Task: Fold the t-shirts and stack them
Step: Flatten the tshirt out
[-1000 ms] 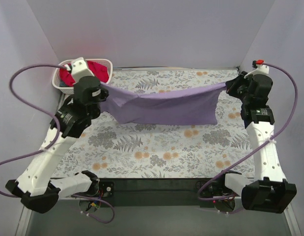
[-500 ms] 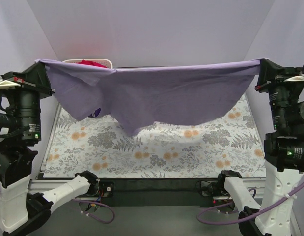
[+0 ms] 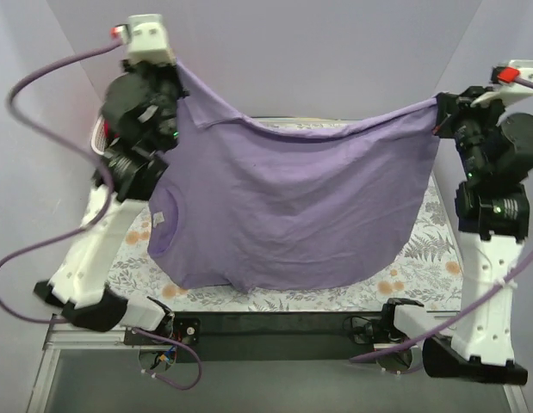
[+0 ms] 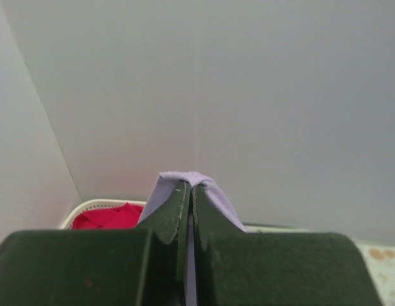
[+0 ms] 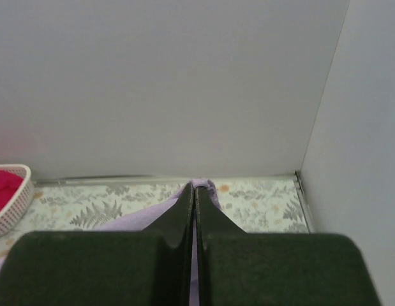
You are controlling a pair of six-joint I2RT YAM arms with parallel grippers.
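Cloth aloft over the table (image 3: 421, 267): two arms hold the lavender shirt (image 3: 292, 215) spread between them like a banner. The left claw (image 3: 175, 76) is pinched tight on one upper corner, high above the table's far-left corner. The right claw (image 3: 438, 112) is pinched tight on the other corner, above the table's right edge and somewhat lower. Both wrist views show the jaws pressed together with a fold of lavender cloth peeking out at the tips.

The shirt's top edge, its long axis here, runs left to right across the table from claw to claw and dips in the middle. The rest billows out from the claws, with the lower edge down by the table's near edge; whether it touches cannot be told. The neck opening and its label (image 3: 158, 219) hang low on the left, so the garment seems to hang sideways rather than by its shoulders.

The red shirt (image 4: 111, 217) lies in the basket (image 4: 76, 209) at the table's far-left corner, not yet folded.

Laying the shirt flat would likely need both arms to descend together, since each holds one end; the left has farther to drop.
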